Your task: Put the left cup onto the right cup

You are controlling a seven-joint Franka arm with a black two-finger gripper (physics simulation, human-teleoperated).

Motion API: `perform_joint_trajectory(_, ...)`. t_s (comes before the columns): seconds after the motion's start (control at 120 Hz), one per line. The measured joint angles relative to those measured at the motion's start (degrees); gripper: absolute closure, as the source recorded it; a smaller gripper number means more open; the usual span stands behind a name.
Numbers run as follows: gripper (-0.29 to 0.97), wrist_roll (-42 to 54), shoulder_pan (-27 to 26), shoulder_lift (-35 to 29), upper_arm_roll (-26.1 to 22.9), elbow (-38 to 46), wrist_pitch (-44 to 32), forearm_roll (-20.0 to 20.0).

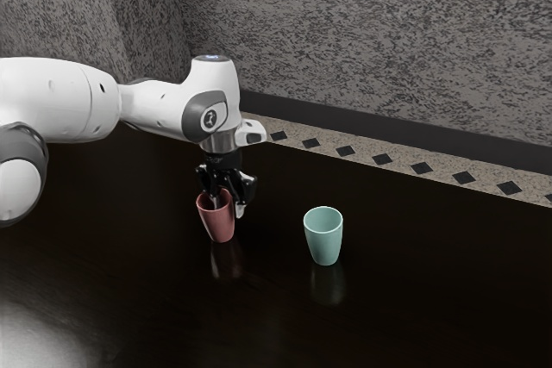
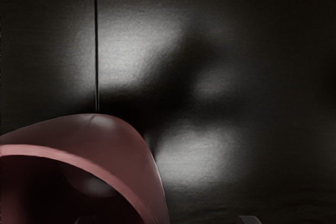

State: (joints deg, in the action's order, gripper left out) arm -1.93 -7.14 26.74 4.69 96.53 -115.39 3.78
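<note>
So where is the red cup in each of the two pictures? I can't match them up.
Exterior view: the red cup is directly under the gripper, to the exterior view's left of the green cup.
Wrist view: the red cup is the big curved rim close under the hand.
Shared landmark: the glossy dark table beneath the cup.

Reached in from the exterior view's left, white jointed arm (image 1: 129,109) held level, black two-finger gripper (image 1: 228,202) pointed straight down, fingers (image 1: 243,196) spread apart.
</note>
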Motion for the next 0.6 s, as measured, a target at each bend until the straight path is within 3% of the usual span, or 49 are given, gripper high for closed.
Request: perform_joint_trajectory(0.6, 0.54, -0.09, 0.04, 0.18, 0.31, 0.00, -0.17, 0.00)
